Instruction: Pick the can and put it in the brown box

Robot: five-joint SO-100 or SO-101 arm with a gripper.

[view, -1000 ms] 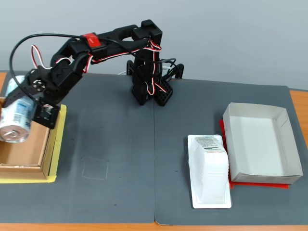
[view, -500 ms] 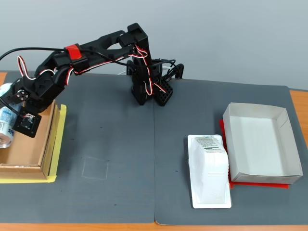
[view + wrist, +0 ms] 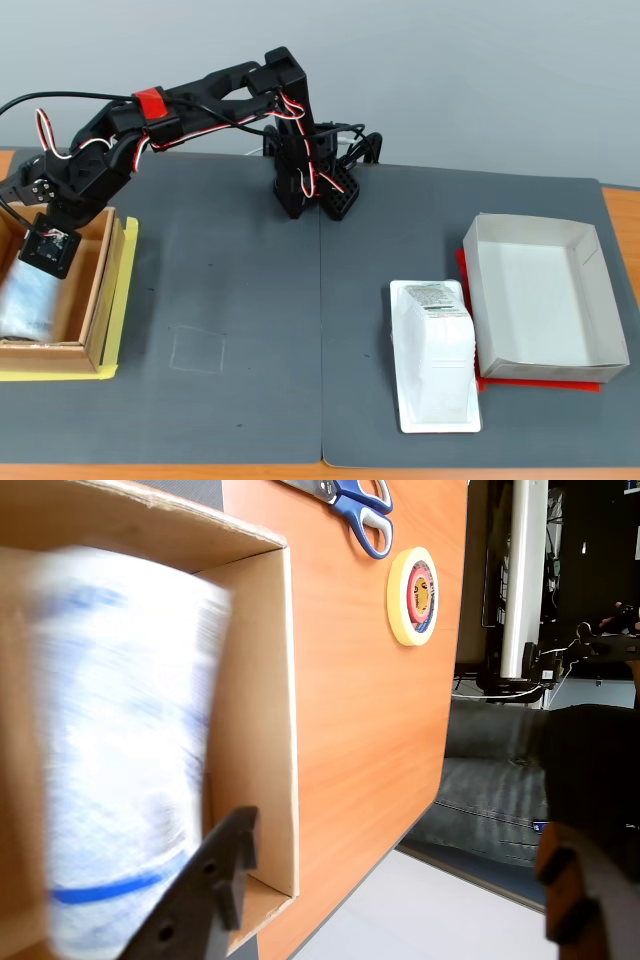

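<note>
can (image 3: pixel 120 740) print blurred, no legible txt

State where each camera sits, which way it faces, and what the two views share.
Wrist view: rides on the arm, looks down into the brown box at the blurred can; two black fingers show.
Fixed view: stands in front, raised, facing the table; the arm shows, but not the gripper's fingers.
Shared: the can and the brown box.

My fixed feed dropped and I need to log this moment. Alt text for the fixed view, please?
The black arm reaches left, its gripper over the brown box, where the can lies blurred. At right on the dark mat sit a white tray-shaped package and a white-grey paper box.
</note>
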